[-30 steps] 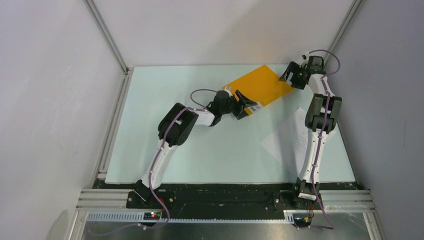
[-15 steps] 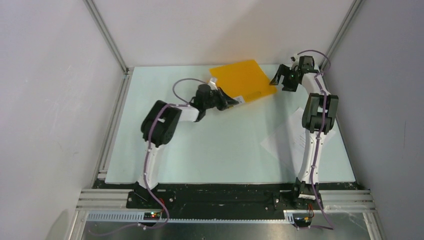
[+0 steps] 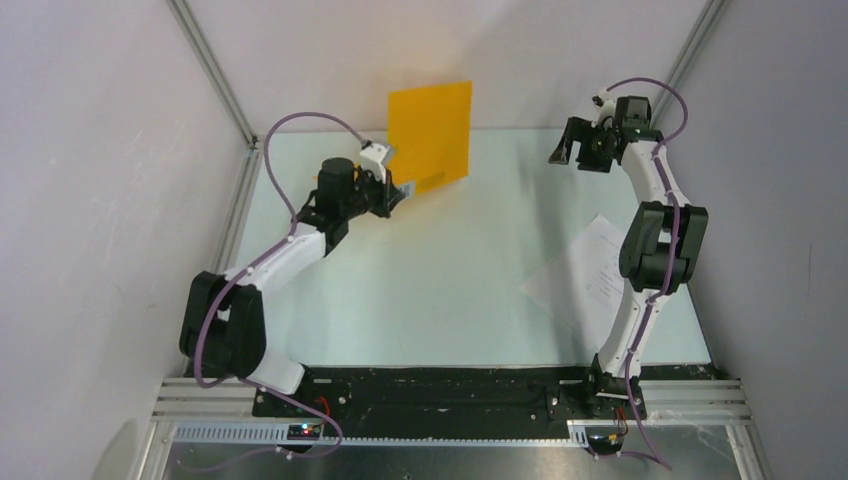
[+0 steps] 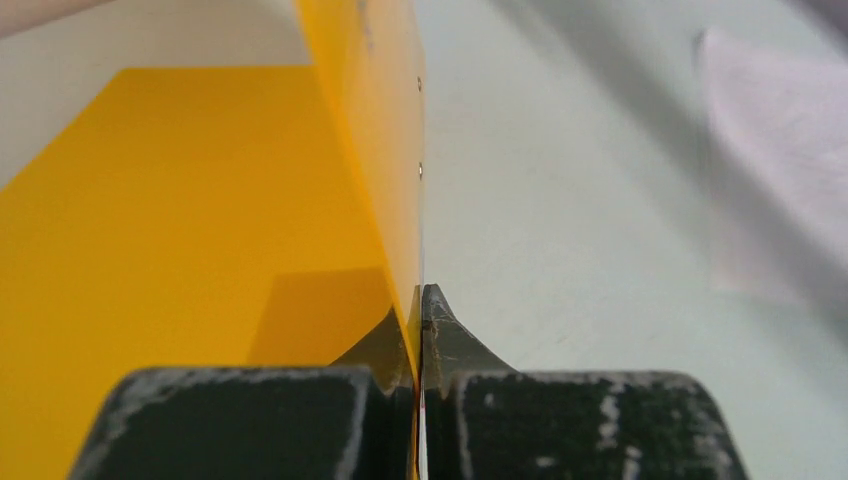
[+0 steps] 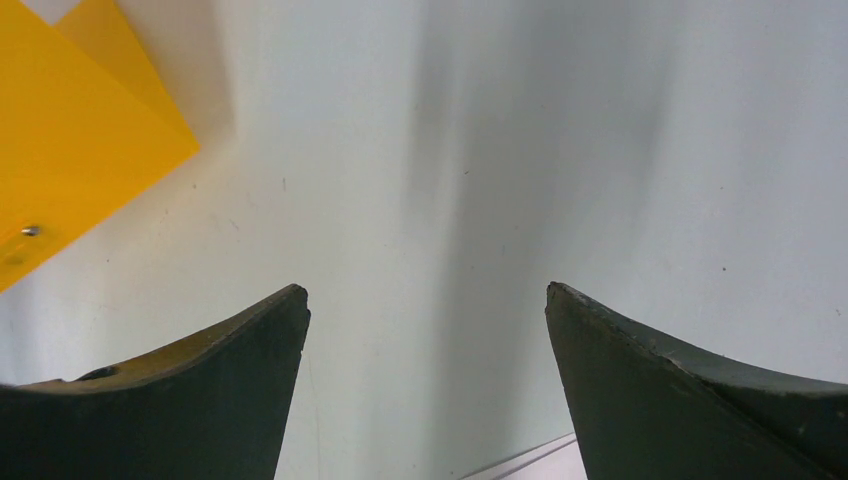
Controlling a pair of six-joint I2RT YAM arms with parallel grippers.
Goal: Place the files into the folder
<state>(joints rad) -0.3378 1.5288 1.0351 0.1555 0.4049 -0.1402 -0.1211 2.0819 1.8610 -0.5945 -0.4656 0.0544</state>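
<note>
Pressure explains the left side. The left tool (image 3: 397, 190) has its two dark fingers pressed together on the lower edge of the folder (image 3: 432, 130) and holds it nearly upright, off the desk (image 3: 440, 290), toward the far left-centre. In the wrist view only one leaf seems to be caught between the fingers, while a second yellow surface spreads off to the side. That would suit opening the folder like a mouth, though I cannot be sure of it.

The folder is thin, matte, orange-yellow card. It looks stiff enough to stand without sagging, and small rivet-like dots run along one leaf.

Further right, the right tool (image 3: 578, 152) hovers well apart from the folder. Its curved black fingers are spread wide and grip nothing, probably ready to take paper.

Near the desk's right edge the files (image 3: 590, 272) lie flat, partly behind the right arm. They are thin white sheets, faintly printed and stacked slightly askew. None is in the folder yet. On the smooth, pale desk they will likely be hard to lift by an edge.
</note>
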